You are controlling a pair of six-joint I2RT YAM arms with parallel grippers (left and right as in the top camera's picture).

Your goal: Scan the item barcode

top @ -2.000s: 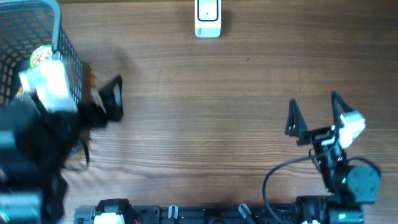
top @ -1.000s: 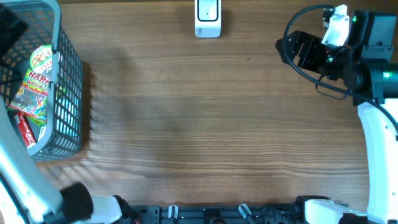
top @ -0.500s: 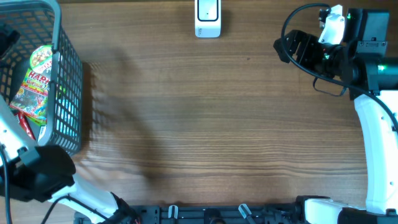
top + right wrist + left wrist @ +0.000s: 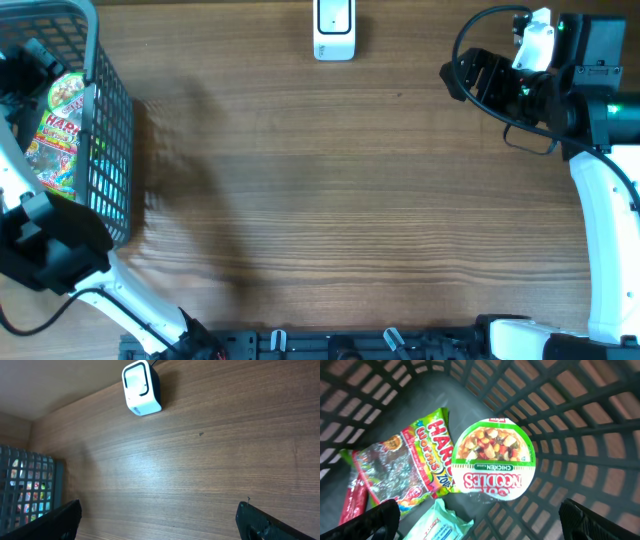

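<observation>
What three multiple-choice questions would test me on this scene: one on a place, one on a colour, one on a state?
1. Where is the noodle cup?
A) inside the basket
B) on the bare table
C) on a shelf

2. What colour is most of the scanner?
A) red
B) white
C) green

3. How does the left pincer stand?
A) open, holding nothing
B) shut on the cup
C) shut on a bottle

Answers:
1 A: the left wrist view shows the cup lying on the basket floor beside the sweets bag.
2 B: from overhead its casing is white around a darker face.
3 A: its two fingers stand far apart above the items and touch none.
</observation>
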